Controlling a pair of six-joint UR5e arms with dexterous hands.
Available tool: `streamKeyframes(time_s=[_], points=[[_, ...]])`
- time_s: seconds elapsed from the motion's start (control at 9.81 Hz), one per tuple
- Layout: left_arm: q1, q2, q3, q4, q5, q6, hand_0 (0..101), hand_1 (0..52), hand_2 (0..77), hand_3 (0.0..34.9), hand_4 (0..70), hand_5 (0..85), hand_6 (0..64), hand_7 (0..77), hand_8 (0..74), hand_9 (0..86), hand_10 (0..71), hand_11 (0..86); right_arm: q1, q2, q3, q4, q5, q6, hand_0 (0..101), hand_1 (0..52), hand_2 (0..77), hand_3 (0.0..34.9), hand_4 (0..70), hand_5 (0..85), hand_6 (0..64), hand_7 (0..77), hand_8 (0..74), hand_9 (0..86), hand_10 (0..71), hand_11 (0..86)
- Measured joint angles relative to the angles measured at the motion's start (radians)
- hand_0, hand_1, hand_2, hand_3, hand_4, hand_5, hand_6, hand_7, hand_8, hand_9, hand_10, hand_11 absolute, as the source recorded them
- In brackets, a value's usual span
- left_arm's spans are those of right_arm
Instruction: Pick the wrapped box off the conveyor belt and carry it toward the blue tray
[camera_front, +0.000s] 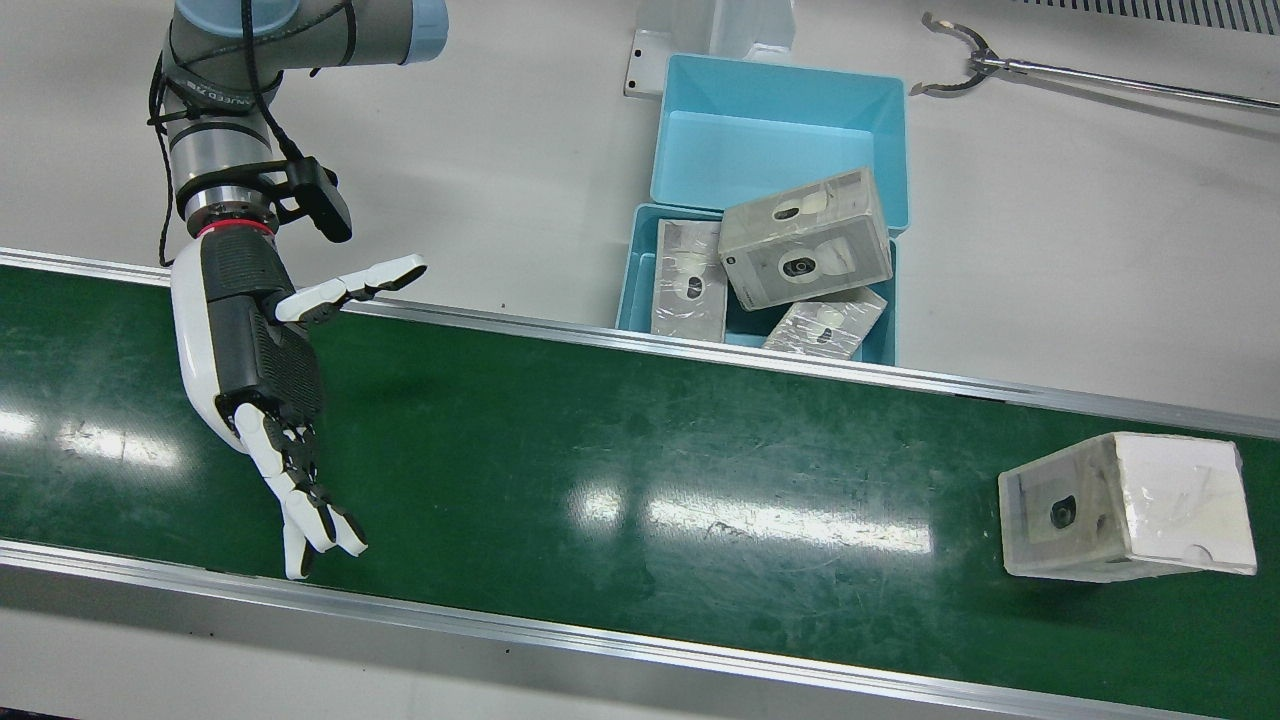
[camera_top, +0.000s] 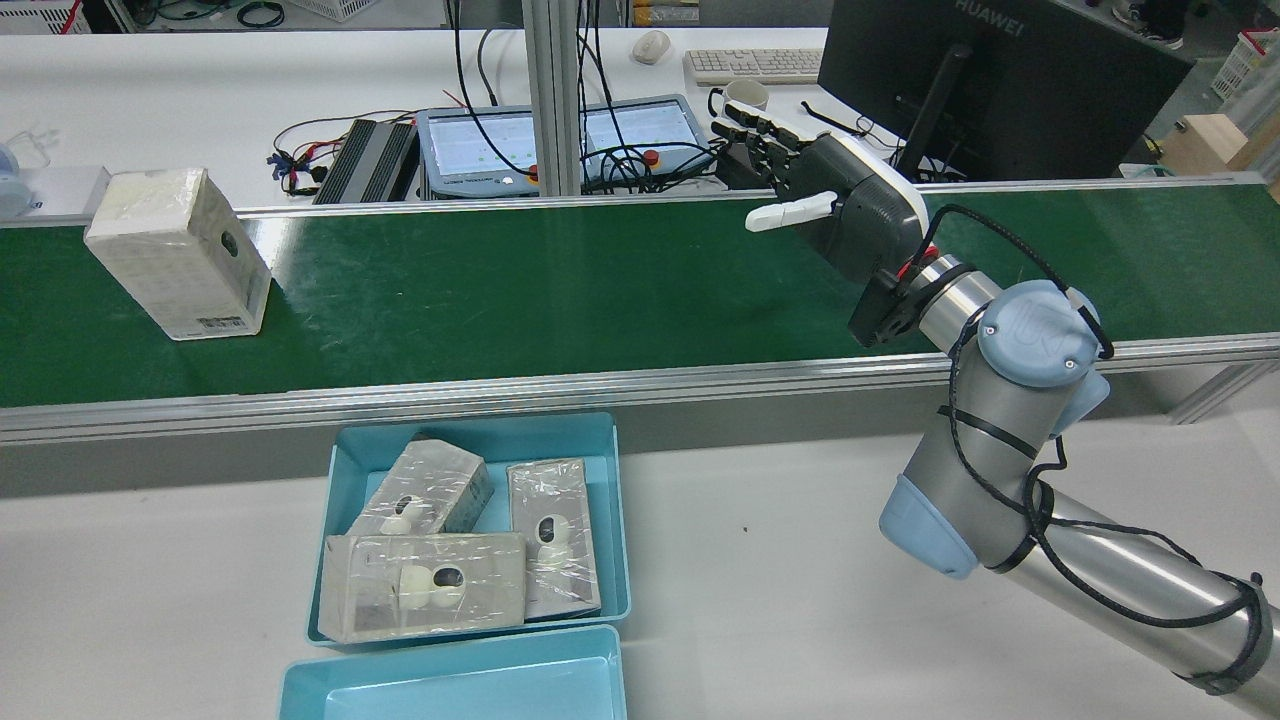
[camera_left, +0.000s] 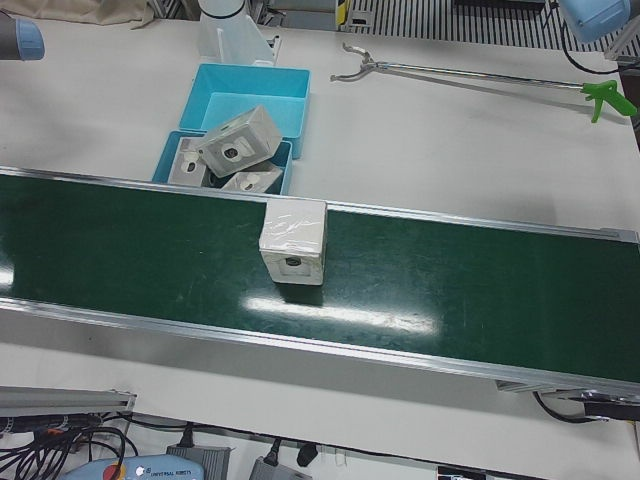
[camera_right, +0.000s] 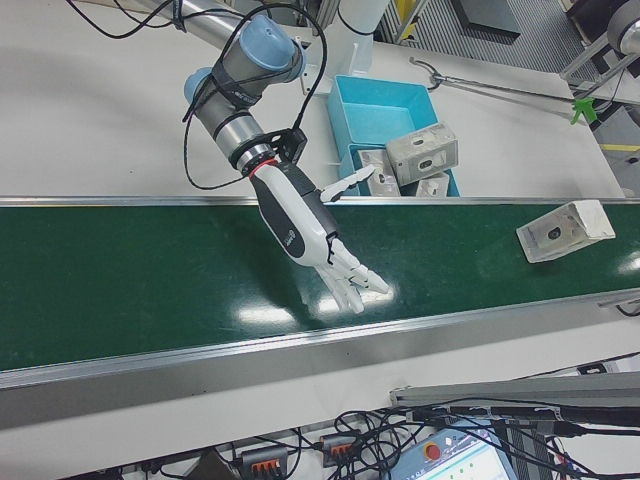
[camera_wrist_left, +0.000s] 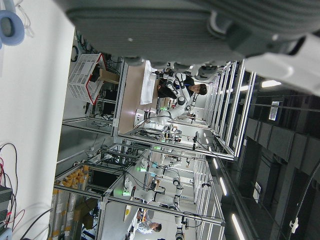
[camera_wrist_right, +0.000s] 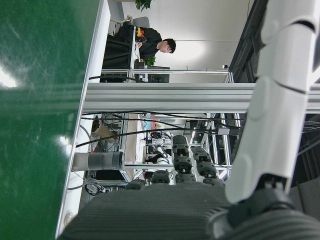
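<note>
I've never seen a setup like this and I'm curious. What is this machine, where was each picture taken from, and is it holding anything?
It is a robot arm ending in a human-like right hand, which is open and empty above a green conveyor belt. One wrapped box stands on the belt, far from that hand. Beside the belt are two blue trays: one holds three wrapped boxes, the other looks empty, though one box leans over its edge. A long grabber tool lies on the white table. Four pictures come from fixed cameras, three facing the robot and one behind it. The last two come from cameras on the hands and lie sideways. The left hand shows only in its own camera, too close to judge.
</note>
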Motion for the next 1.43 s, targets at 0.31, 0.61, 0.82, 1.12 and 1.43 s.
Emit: streamKeyframes(time_s=[0.31,0.61,0.82,1.12,1.43], points=[[0.0,0.0,0.0,0.0,0.0,0.0,0,0.0,1.1,0.0,0.0,1.1,0.5,0.5,0.5,0.5,0.5,0.5,0.0,0.0,-0.001,-0.001,0.0,0.0,45,9.8,5.5,0.0,7.6,8.2,5.5,12.0,2.2,1.1,0.0,1.1],[0.0,0.0,0.0,0.0,0.0,0.0,0,0.0,1.1,0.0,0.0,0.5,0.5,0.5,0.5,0.5,0.5,0.5,0.0,0.001,-0.001,-0.001,0.0,0.0,45,9.8,5.5,0.0,8.7,8.2,5.5,13.1,1.6,1.1,0.0,1.1],[0.0,0.0,0.0,0.0,0.0,0.0,0,0.0,1.1,0.0,0.0,1.1,0.5,0.5,0.5,0.5,0.5,0.5,0.0,0.001,-0.001,-0.001,0.0,0.0,45,9.3,5.5,0.0,8.7,8.2,5.5,13.1,2.2,1.1,0.0,1.1],[0.0,0.0,0.0,0.0,0.0,0.0,0,0.0,0.5,0.0,0.0,0.5,0.5,0.5,0.5,0.5,0.5,0.5,0.0,0.0,-0.001,-0.001,0.0,0.0,45,8.7,5.5,0.0,8.7,8.2,5.5,13.1,2.2,1.1,0.0,1.1],[0.0,0.0,0.0,0.0,0.0,0.0,0,0.0,1.1,0.0,0.0,0.5,0.5,0.5,0.5,0.5,0.0,0.5,0.0,0.0,-0.001,-0.001,0.0,0.0,45,8.7,4.9,0.0,9.8,8.2,5.5,13.1,2.2,1.6,0.0,1.1]])
